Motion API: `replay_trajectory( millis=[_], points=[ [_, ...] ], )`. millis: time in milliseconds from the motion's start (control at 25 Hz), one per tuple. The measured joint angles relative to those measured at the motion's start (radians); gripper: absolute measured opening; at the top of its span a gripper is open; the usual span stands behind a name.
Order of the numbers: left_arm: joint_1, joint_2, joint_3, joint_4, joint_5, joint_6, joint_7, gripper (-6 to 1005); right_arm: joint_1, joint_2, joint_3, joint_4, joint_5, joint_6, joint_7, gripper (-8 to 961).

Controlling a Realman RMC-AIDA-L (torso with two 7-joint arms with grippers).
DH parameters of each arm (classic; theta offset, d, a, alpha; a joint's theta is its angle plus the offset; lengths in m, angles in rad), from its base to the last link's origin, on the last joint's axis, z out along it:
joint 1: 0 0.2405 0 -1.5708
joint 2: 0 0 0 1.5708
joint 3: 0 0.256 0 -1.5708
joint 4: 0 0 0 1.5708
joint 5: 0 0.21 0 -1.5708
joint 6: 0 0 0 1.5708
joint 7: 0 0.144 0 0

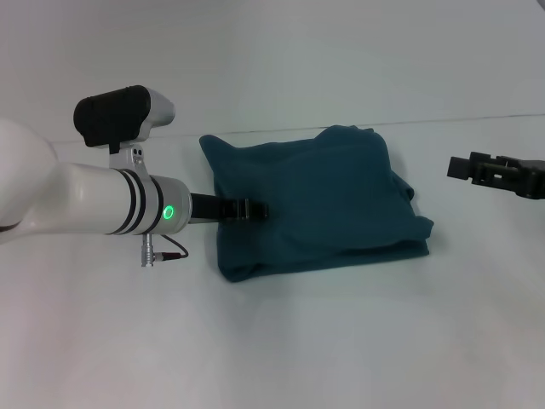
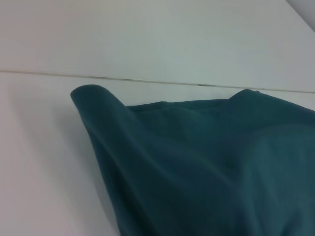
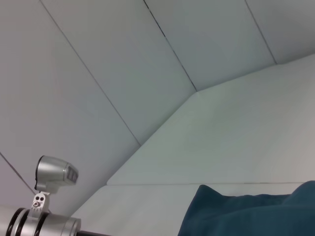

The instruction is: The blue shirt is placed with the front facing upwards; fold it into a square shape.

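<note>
The blue shirt (image 1: 315,200) lies folded into a thick, roughly square bundle near the middle of the white desk (image 1: 281,341), its back edge close to the seam between two parts of the desk top. No lettering or collar shows; only plain teal cloth faces up. The bundle is not quite neat: one rear corner on the robot's left sticks up in a soft peak, seen clearly in the left wrist view (image 2: 91,96), and on the robot's right a lower layer pokes out past the upper fold.

The left claw (image 1: 260,210) reaches in from the robot's left and sits at the bundle's left edge, its dark tips touching or just over the cloth. Whether its fingers are apart or together, I cannot tell. A green light glows on the arm's white wrist behind it.

The right claw (image 1: 460,167) hangs well apart from the shirt on the robot's right, clear of the cloth; its state cannot be told either.
</note>
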Motion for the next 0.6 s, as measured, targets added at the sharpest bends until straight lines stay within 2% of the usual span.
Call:
replay_trajectory(
  millis=[40, 120, 360, 560, 600],
  points=[
    [0.0, 0.0, 0.0, 0.0, 0.0, 0.0, 0.0, 822, 0.001, 0.0, 0.0, 0.0, 0.0, 0.0, 0.0, 924],
    [0.0, 0.0, 0.0, 0.0, 0.0, 0.0, 0.001, 633, 0.003, 0.0, 0.001, 0.0, 0.0, 0.0, 0.0, 924],
    [-0.002, 0.0, 0.0, 0.0, 0.0, 0.0, 0.002, 397, 0.005, 0.001, 0.001, 0.0, 0.001, 0.001, 0.0, 924],
    [-0.004, -0.003, 0.0, 0.0, -0.007, 0.001, 0.008, 162, 0.004, 0.001, 0.001, 0.0, 0.001, 0.002, 0.0, 924],
    [-0.004, -0.003, 0.0, 0.001, -0.008, 0.002, 0.009, 141, 0.004, 0.001, 0.001, 0.0, 0.001, 0.002, 0.0, 924]
  ],
)
